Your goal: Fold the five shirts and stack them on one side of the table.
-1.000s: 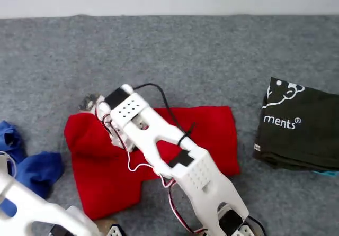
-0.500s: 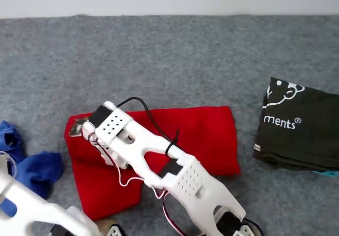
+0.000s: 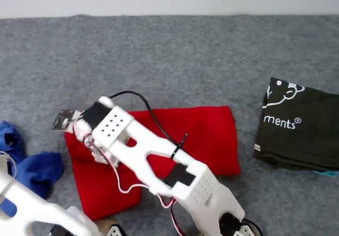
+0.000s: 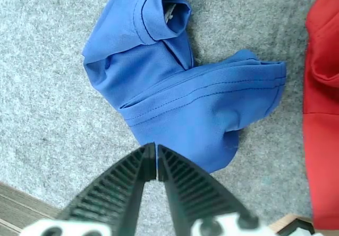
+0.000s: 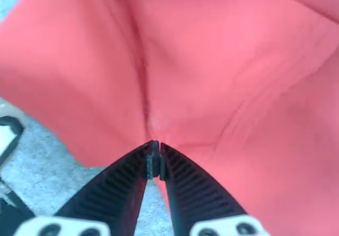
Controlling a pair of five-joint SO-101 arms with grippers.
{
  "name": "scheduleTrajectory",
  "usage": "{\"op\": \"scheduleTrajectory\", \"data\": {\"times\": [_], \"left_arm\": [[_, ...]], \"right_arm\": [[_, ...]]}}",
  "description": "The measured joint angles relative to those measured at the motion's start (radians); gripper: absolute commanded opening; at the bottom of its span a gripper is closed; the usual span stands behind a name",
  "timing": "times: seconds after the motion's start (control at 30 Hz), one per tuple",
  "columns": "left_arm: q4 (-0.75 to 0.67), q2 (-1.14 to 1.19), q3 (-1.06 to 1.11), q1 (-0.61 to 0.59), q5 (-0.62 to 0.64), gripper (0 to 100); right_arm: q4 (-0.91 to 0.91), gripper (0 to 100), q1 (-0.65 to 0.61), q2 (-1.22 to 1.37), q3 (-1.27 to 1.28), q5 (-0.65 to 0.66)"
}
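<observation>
a red shirt (image 3: 201,135) lies spread on the grey surface (image 3: 185,56) near the edge closest to the arms, and the right tool (image 5: 153,159) is shut and empty above the shirt's left end. the left tool (image 4: 157,162), its halves pressed together, hangs over a crumpled blue shirt (image 4: 180,98) at the near left corner. a folded dark shirt (image 3: 299,125) sits by the right edge.

**Soft, even light over the table**

The light is bright and diffuse. The right arm (image 3: 153,156) casts only a faint shadow on the red shirt (image 3: 212,135). Behind the red shirt, the grey table (image 3: 175,51) looks evenly lit and matte. To its right, a thin shadow lies under the dark stack (image 3: 296,125).
</observation>
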Motion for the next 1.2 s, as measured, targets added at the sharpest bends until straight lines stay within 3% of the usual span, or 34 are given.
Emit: {"op": "scheduleTrajectory", "data": {"times": [0.3,0.53,1.2], "left_arm": [[0.0,0.0,0.0,-0.071,0.0,1],[0.0,0.0,0.0,-0.072,0.0,1],[0.0,0.0,0.0,-0.074,0.0,2]], "right_arm": [[-0.009,2.3,-0.121,-0.172,0.298,-0.058],[-0.074,22.7,-0.18,-0.178,0.41,-0.063],[-0.201,23.0,-0.315,-0.021,0.417,-0.11]]}}
